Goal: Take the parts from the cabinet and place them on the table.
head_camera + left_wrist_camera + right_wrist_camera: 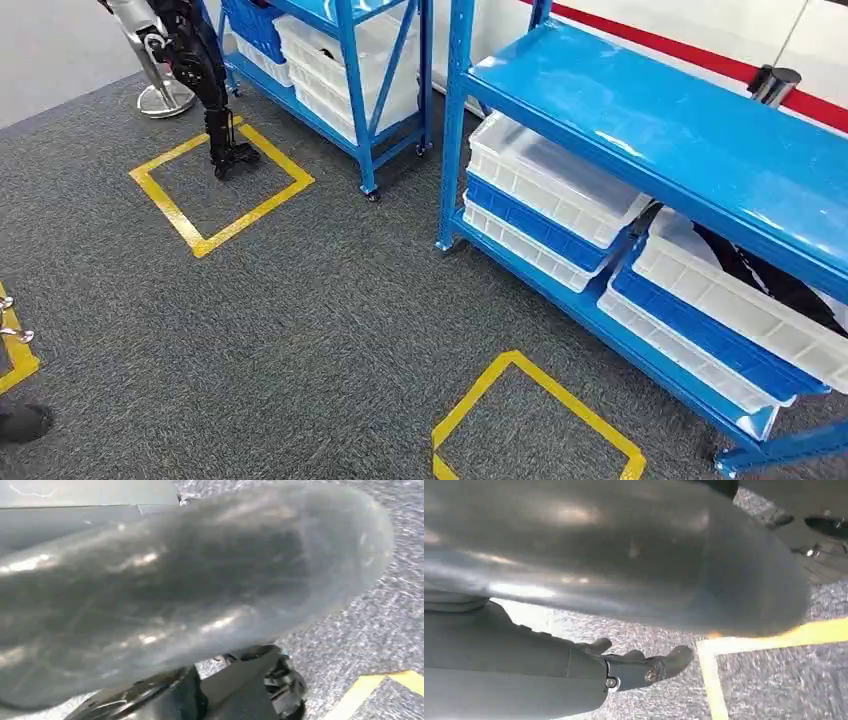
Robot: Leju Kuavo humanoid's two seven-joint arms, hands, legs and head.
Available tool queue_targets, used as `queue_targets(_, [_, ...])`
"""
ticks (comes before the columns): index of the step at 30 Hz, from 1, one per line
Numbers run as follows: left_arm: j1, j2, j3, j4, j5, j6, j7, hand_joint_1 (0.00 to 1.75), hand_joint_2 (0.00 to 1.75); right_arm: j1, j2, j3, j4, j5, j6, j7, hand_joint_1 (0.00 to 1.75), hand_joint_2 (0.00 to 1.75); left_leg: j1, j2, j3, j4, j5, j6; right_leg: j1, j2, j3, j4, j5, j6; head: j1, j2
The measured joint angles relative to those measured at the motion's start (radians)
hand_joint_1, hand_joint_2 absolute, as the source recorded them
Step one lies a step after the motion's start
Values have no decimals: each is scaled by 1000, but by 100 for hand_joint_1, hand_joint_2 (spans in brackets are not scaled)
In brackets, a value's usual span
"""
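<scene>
Now the blue cabinet is standing ahead, white and blue bins sitting on its lower shelf. Right hand is hanging over carpet, fingers loosely extended, holding nothing; left hand's state I cannot tell.

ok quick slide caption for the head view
Blue shelving racks holding stacked white and blue trays, with yellow tape squares marking the grey carpet.

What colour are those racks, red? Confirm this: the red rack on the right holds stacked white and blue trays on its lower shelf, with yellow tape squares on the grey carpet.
Not quite. The rack on the right is blue, not red, as the head view shows. The rest holds: stacked white and blue trays sit on its lower shelf, and yellow tape squares mark the grey carpet.
</scene>
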Motion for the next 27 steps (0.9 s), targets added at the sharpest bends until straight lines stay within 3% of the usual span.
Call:
queue_targets(1, [-2,-1,0,0,0,0,0,0,0,3,-2,-5,0,0,0,-1,0,0,2,11,8,-5,-3,-7,3,13,0,-2,-2,-6,0,0])
queue_targets(2, [-3,-1,0,0,-1,-1,0,0,0,1,-2,-8,0,0,-1,-1,0,0,8,0,9,1,-9,-17,-11,27,20,-10,5,-16,0,0])
queue_targets(3, [-4,-1,0,0,-2,-1,0,0,0,3,-2,-11,0,-1,-2,-2,0,0,11,-58,4,30,-32,-21,-15,39,21,-11,5,-20,-6,0])
queue_targets(4, [-3,-1,0,0,-2,-1,0,0,0,3,-3,-13,0,-1,-2,-2,0,0,11,-89,-20,87,-71,-20,-15,47,22,-11,7,-26,-9,0])
queue_targets(5, [-1,-1,0,0,-2,-1,0,0,0,1,-3,-13,0,-1,-2,-2,0,0,11,-106,-59,171,-115,-20,-14,60,22,-11,6,-28,-9,0])
queue_targets(6, [1,-1,0,0,-1,-1,0,0,0,0,-2,-14,0,-1,-2,-2,0,0,11,-113,-98,249,-146,-20,-11,75,22,-10,6,-32,-8,0])
queue_targets(7, [3,-1,0,0,-1,-1,0,0,0,0,-2,-14,0,-1,-2,-2,0,0,11,-116,-131,307,-159,-19,-9,92,22,-9,6,-33,-9,0])
queue_targets(8, [4,-1,0,0,-1,-1,0,0,0,2,-2,-15,0,-1,-2,-2,0,0,12,-116,-139,309,-143,-18,-9,108,24,-9,6,-33,-8,0])
queue_targets(9, [4,-1,0,0,-1,-1,0,0,0,3,-2,-16,0,-1,-2,-2,0,0,12,-118,-125,265,-104,-16,-9,124,26,-8,6,-32,-8,0])
queue_targets(10, [4,-1,0,0,-1,-1,0,0,0,4,-2,-17,0,-1,-2,-2,0,0,14,-121,-93,189,-54,-14,-9,139,29,-8,5,-32,-8,0])
queue_targets(11, [3,0,0,0,-1,-1,0,0,0,3,-1,-18,0,-1,-2,-2,0,0,18,-138,-51,93,-2,-14,-10,155,33,-7,3,-29,-8,0])
queue_targets(12, [5,0,1,0,-1,-1,0,0,0,4,-1,-18,0,-1,-2,-2,0,0,26,-197,-24,26,17,-15,-11,166,30,-6,1,-25,-8,0])
queue_targets(13, [5,0,1,1,0,-1,1,0,0,1,-1,-19,0,-1,-2,-2,0,0,22,-206,-22,17,10,-15,0,173,25,1,0,-20,-8,0])
queue_targets(14, [2,0,1,1,0,-1,1,0,0,3,-2,-19,0,-1,-2,-2,0,0,19,-188,-25,18,12,-9,-5,183,18,-2,3,-14,-6,0])
queue_targets(16, [0,0,0,0,0,-1,1,0,0,8,-2,-20,0,-1,-2,-2,0,0,9,-174,-26,18,15,3,-14,198,13,-13,9,1,-7,0])
queue_targets(17, [0,0,1,0,1,-1,1,0,0,10,-2,-21,0,-1,-2,-2,0,0,15,-162,-24,8,21,12,-11,208,2,-10,7,7,-7,0])
queue_targets(18, [-2,-1,1,0,1,0,1,0,0,10,-3,-21,0,-1,-2,-2,0,0,15,-150,-22,2,25,21,-8,149,-6,15,-3,6,-7,0])
queue_targets(19, [-1,-2,1,0,1,0,0,0,0,9,-2,-21,0,0,-2,-2,0,0,13,-140,-23,1,25,30,-4,102,-34,65,-30,1,-2,0])
queue_targets(21, [2,-1,1,0,1,0,0,0,0,3,-1,-21,0,1,-2,-2,0,0,7,-109,-24,1,23,34,-5,78,-118,227,-97,-11,-1,0])
queue_targets(22, [2,-1,1,0,2,1,0,0,0,3,-1,-21,0,1,-2,-2,0,0,6,-93,-25,1,22,35,-6,75,-152,295,-116,-10,-1,0])
queue_targets(23, [2,-1,1,0,2,1,0,0,0,4,-1,-21,0,2,-2,-2,0,0,6,-81,-25,1,22,35,-6,74,-161,314,-115,-3,0,0])
queue_targets(24, [1,-1,1,0,2,1,0,0,0,5,-1,-21,0,2,-2,-2,0,0,6,-68,-25,1,21,35,-6,72,-143,282,-98,5,0,0])
queue_targets(25, [1,-2,1,0,2,1,0,0,0,6,-2,-21,0,2,-2,-1,0,0,6,-57,-24,1,21,34,-6,66,-106,210,-70,15,1,0])
queue_targets(26, [0,-2,1,0,2,1,0,0,0,5,-3,-21,0,2,-2,-1,0,0,6,-45,-22,1,19,32,-6,50,-47,105,-34,22,1,0])
queue_targets(27, [0,-3,1,0,2,1,0,0,0,2,-3,-21,0,2,-2,-1,0,0,4,-36,-18,2,17,29,-3,3,8,13,-13,21,1,0])
